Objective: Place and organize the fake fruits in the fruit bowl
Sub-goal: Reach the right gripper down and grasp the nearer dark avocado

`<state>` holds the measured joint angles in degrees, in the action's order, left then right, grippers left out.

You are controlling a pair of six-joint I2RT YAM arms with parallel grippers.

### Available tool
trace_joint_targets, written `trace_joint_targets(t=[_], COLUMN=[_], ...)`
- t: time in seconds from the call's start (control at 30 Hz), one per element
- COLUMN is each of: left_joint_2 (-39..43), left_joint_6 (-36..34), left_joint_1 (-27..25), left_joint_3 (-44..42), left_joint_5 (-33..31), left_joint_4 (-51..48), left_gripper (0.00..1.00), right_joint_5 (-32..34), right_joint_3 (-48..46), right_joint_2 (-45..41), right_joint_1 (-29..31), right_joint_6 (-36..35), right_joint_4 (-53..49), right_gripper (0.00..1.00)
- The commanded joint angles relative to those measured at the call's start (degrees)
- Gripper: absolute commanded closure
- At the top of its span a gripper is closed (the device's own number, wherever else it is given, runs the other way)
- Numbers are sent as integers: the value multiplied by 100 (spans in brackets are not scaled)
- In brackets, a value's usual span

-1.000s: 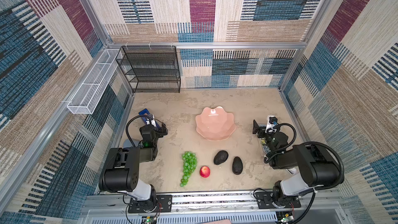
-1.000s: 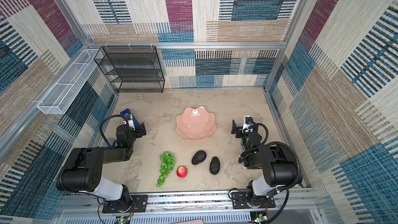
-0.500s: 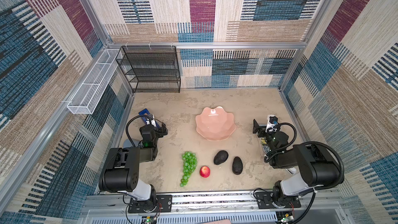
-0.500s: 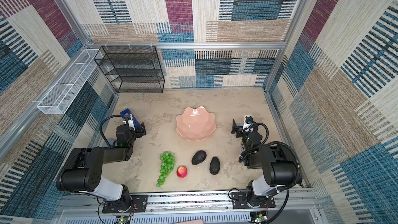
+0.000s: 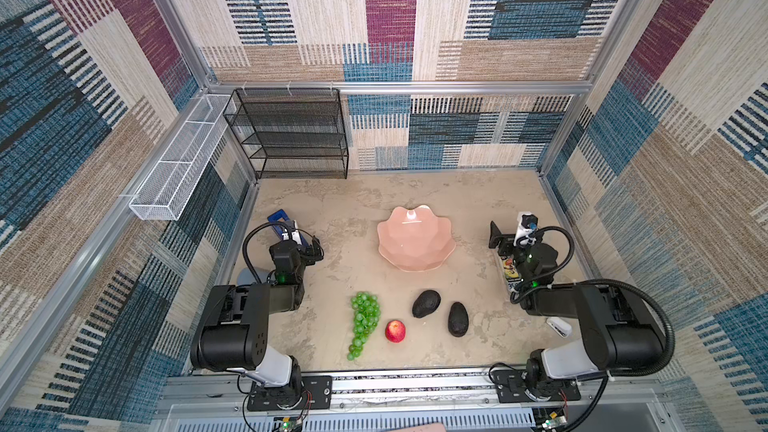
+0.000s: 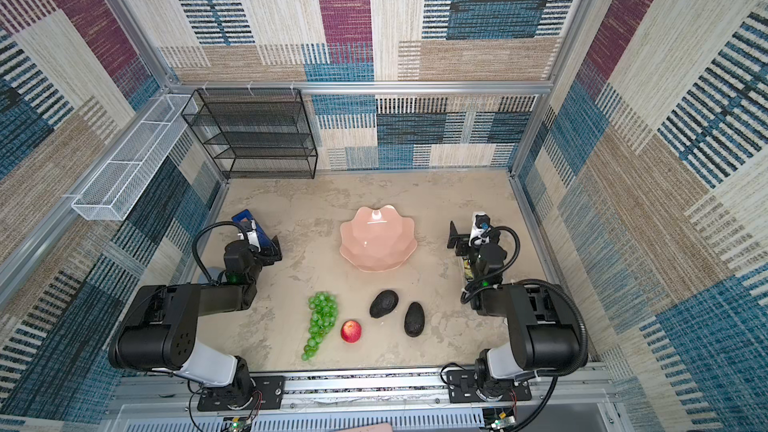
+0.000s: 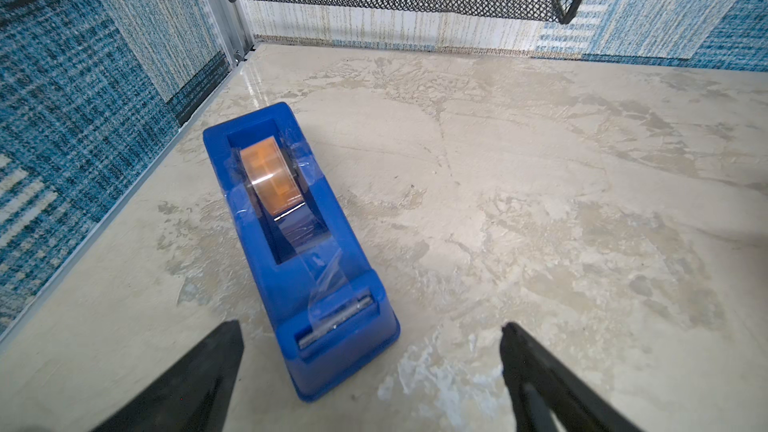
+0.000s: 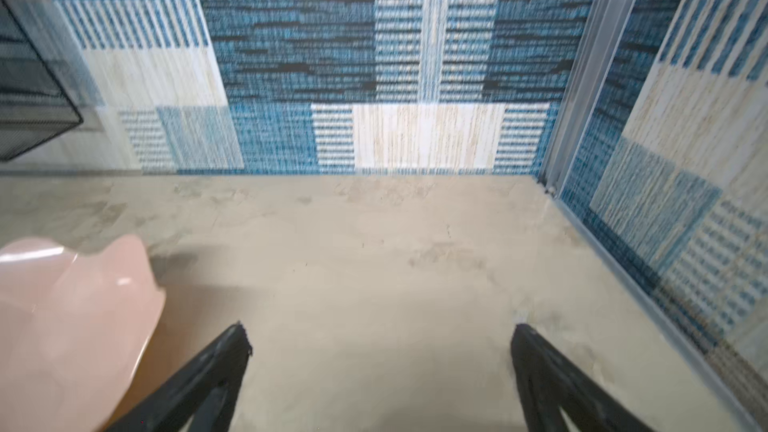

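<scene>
The bowl sits mid-table in both top views. All the fruit lies outside it, on the side toward the arm bases. The grapes are off to the left, with the apple just beside them. One avocado is nearest the bowl, and the other avocado is just right of that. Left of the bowl, the left gripper is spread wide and holds nothing; a tape dispenser lies ahead of its fingers. Right of the bowl, the right gripper also gapes wide. Its view is blurred, but it seems to show only bare table between the jaws.
</scene>
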<state>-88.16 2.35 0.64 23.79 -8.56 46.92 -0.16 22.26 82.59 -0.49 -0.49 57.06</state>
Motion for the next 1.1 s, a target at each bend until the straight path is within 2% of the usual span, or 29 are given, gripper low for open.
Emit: trace_joint_targets(t=[0.0,0.07,0.13,0.17,0.23,0.27,0.3,0.37,0.43,0.5,0.6,0.73,0.87,0.97,1.07], left_joint_2=[57,398,969,1302,1945,2288,2570,2915,3053,3101,3124,3153,3245,3317,3400], left_joint_6=[-138,-236,-195,133,1306,1592,1417,821,714,752,1022,1179,1391,1426,1435], left_joint_1=[-11,-100,-212,-223,-223,-206,-205,-205,-205,-205,-199,-144,-92,-91,-91], left_joint_3=[-32,100,487,740,1168,1430,1687,2176,2530,2696,2719,2969,2917,2888,2896], left_joint_5=[124,27,-380,-536,-984,-837,-442,326,464,434,265,421,598,638,637], left_joint_4=[147,-318,-1483,-2195,-3046,-3686,-4165,-5055,-5746,-6115,-6265,-6578,-6625,-6707,-6775], left_gripper=[1,1,1,1,1,1,1,1,3,5,8,8,8,8,7], right_joint_5=[360,458,-365,-808,-1332,-1471,-1511,-1316,-880,-629,-651,157,658,1132,1290], right_joint_3=[652,893,1021,972,905,918,958,1102,1262,1337,1254,932,649,690,727], right_joint_2=[-308,-525,-592,-602,-753,-887,-1062,-1410,-1741,-1980,-2202,-2559,-2854,-2860,-2810], right_joint_1=[7,5,5,5,5,13,41,223,638,1006,1517,2754,3814,4488,4893], right_joint_6=[824,2020,1942,1823,1816,1877,1921,1869,1678,1788,2292,3229,4298,4962,5372], right_joint_4=[-1821,-2376,-2739,-2718,-2728,-2856,-3068,-3657,-4372,-5033,-5861,-6677,-7260,-7856,-8275], right_gripper=[0,0,0,0,0,0,0,0,0,0,2,5,7,8,9])
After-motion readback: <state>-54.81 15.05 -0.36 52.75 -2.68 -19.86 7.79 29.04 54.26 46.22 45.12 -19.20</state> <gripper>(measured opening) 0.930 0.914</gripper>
